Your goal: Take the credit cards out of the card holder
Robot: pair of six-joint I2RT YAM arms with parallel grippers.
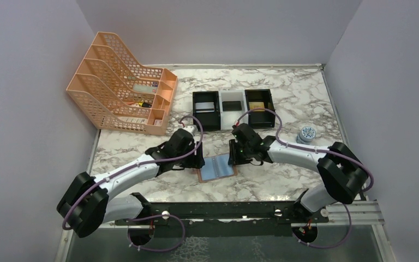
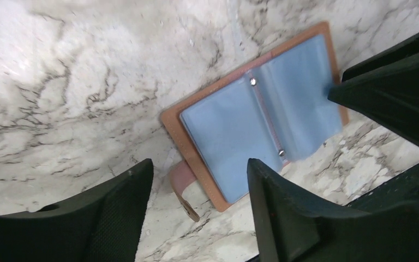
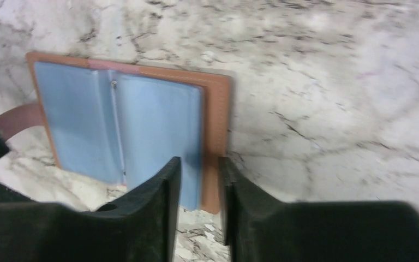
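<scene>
Top external view: your card holder [image 1: 216, 168] lies open near the tabletop's [image 1: 283, 93] near edge, between the left gripper [image 2: 199, 169], jaws wide apart, and the right gripper [image 3: 199, 164], jaws narrowly parted.

Orange rack [image 1: 114, 116], box trays [image 1: 207, 123], round tin [image 1: 306, 134]
</scene>
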